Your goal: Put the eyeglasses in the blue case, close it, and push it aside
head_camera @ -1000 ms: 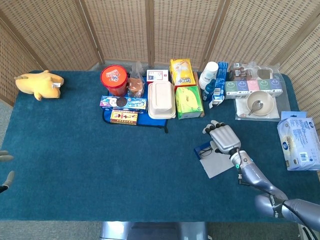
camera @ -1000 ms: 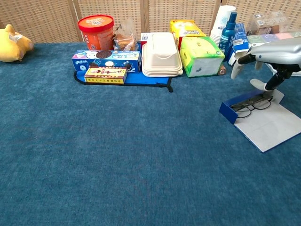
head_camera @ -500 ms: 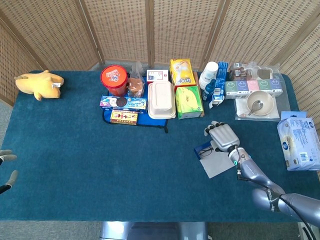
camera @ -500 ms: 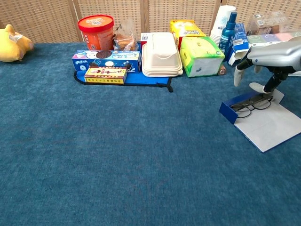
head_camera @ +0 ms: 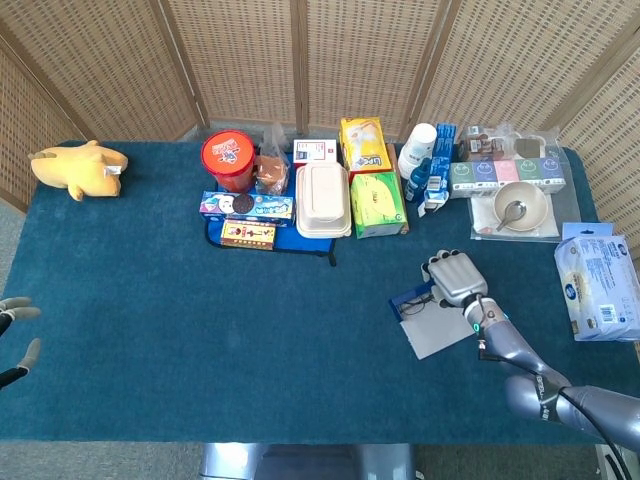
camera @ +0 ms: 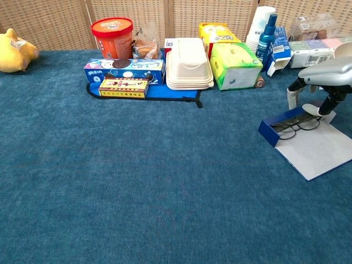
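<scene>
The right hand (head_camera: 452,277) hangs low over the far side of the blue case (camera: 286,123), fingers curled downward with their tips at or just above the case's back edge; from the chest view it appears to grip nothing, though whether a fingertip touches the rim I cannot tell. The case lies open near the right end of the surface (camera: 165,187), toward the near edge, its pale flap (camera: 316,148) spread flat toward the robot. The eyeglasses (camera: 291,128) rest in the blue tray, one lens and temple seeming to lap over the seam onto the flap. Judging from this, placing is nearly done and seating and closing remain. To do it well, the fingers should first nudge the frame fully into the tray so no temple gets trapped, then slip under the free edge of the flap and fold it over slowly while the case is kept from sliding on the blue cloth. The risk is that a light case skates away or the glasses hop out. Beyond it, along the far edge, stand a green tissue box (camera: 235,66) and a spray bottle (camera: 267,32). The left hand (head_camera: 14,340) waits at the left edge, fingers apart, holding nothing.
</scene>
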`<state>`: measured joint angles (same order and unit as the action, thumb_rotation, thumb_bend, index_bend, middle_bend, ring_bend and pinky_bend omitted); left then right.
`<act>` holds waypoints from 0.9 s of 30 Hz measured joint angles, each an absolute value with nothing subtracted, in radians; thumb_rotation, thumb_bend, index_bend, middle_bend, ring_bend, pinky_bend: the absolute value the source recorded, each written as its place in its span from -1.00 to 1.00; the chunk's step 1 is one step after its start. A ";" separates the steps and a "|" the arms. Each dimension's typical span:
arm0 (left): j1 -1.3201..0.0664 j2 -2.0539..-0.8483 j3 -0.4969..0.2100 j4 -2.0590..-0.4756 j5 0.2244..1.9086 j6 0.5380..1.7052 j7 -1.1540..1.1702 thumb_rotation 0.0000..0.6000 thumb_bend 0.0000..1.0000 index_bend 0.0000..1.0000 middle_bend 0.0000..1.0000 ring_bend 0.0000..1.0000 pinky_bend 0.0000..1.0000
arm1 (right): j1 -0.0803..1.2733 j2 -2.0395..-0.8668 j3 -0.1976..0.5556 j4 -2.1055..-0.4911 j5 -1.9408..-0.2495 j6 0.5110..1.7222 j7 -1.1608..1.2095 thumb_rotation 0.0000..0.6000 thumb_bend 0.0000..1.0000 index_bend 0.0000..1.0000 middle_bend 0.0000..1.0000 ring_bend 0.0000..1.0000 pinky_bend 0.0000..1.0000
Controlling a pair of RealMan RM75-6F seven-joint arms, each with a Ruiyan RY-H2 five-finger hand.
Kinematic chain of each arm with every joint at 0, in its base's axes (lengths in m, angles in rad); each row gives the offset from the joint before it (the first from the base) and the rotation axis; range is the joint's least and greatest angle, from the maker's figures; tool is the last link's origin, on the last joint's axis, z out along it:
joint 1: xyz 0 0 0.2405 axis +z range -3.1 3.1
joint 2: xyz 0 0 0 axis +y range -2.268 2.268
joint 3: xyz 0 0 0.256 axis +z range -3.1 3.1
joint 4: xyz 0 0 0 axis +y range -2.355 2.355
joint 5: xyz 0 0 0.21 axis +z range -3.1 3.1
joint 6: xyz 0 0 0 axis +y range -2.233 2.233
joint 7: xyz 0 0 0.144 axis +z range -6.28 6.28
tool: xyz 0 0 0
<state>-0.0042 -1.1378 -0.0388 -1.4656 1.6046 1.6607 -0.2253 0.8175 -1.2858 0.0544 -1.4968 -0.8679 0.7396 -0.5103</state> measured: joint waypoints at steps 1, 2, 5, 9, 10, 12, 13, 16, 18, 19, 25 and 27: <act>-0.005 -1.138 -0.039 -1.466 1.606 1.660 -0.224 1.00 -0.32 -0.28 -0.39 -0.40 -0.53 | 0.815 -1.280 0.049 -1.508 -0.864 0.746 -0.514 1.00 0.15 -0.21 -0.34 -0.60 -0.50; -0.006 -1.138 -0.038 -1.466 1.606 1.660 -0.224 1.00 -0.32 -0.28 -0.39 -0.40 -0.53 | 0.814 -1.276 0.046 -1.516 -0.860 0.751 -0.517 1.00 0.15 -0.21 -0.34 -0.59 -0.50; -0.008 -1.139 -0.039 -1.468 1.608 1.661 -0.223 1.00 -0.32 -0.28 -0.39 -0.40 -0.53 | 0.804 -1.262 0.033 -1.544 -0.855 0.772 -0.520 1.00 0.15 -0.21 -0.33 -0.58 -0.49; -0.010 -1.140 -0.039 -1.468 1.609 1.661 -0.222 1.00 -0.32 -0.28 -0.40 -0.40 -0.53 | 0.788 -1.251 0.019 -1.568 -0.858 0.798 -0.518 1.00 0.14 -0.20 -0.32 -0.57 -0.49; -0.010 -1.140 -0.039 -1.469 1.609 1.662 -0.222 1.00 -0.32 -0.28 -0.40 -0.40 -0.53 | 0.783 -1.249 0.015 -1.576 -0.861 0.807 -0.518 1.00 0.14 -0.20 -0.32 -0.57 -0.49; -0.012 -1.139 -0.041 -1.470 1.610 1.663 -0.222 1.00 -0.32 -0.28 -0.39 -0.40 -0.53 | 0.775 -1.244 0.008 -1.591 -0.866 0.817 -0.516 1.00 0.14 -0.20 -0.32 -0.57 -0.49; -0.013 -1.139 -0.041 -1.470 1.611 1.663 -0.222 1.00 -0.32 -0.28 -0.39 -0.40 -0.53 | 0.770 -1.240 0.003 -1.602 -0.869 0.821 -0.515 1.00 0.14 -0.20 -0.32 -0.57 -0.49; -0.014 -1.137 -0.041 -1.473 1.612 1.664 -0.219 1.00 -0.32 -0.28 -0.39 -0.40 -0.53 | 0.758 -1.231 -0.006 -1.624 -0.880 0.832 -0.508 1.00 0.14 -0.20 -0.32 -0.57 -0.49; -0.014 -1.134 -0.042 -1.475 1.611 1.666 -0.219 1.00 -0.32 -0.28 -0.40 -0.40 -0.53 | 0.751 -1.227 -0.009 -1.635 -0.890 0.839 -0.501 1.00 0.14 -0.20 -0.31 -0.57 -0.49; -0.014 -1.133 -0.043 -1.476 1.611 1.667 -0.219 1.00 -0.32 -0.28 -0.39 -0.40 -0.53 | 0.746 -1.224 -0.011 -1.641 -0.898 0.844 -0.495 1.00 0.14 -0.20 -0.31 -0.57 -0.49; -0.010 -1.119 -0.040 -1.490 1.615 1.677 -0.224 0.99 -0.32 -0.29 -0.40 -0.40 -0.53 | 0.725 -1.210 -0.018 -1.674 -0.937 0.858 -0.466 1.00 0.14 -0.19 -0.30 -0.55 -0.48; -0.008 -1.113 -0.036 -1.498 1.615 1.675 -0.226 0.98 -0.32 -0.30 -0.40 -0.40 -0.53 | 0.722 -1.209 -0.018 -1.678 -0.948 0.861 -0.462 1.00 0.14 -0.19 -0.30 -0.55 -0.48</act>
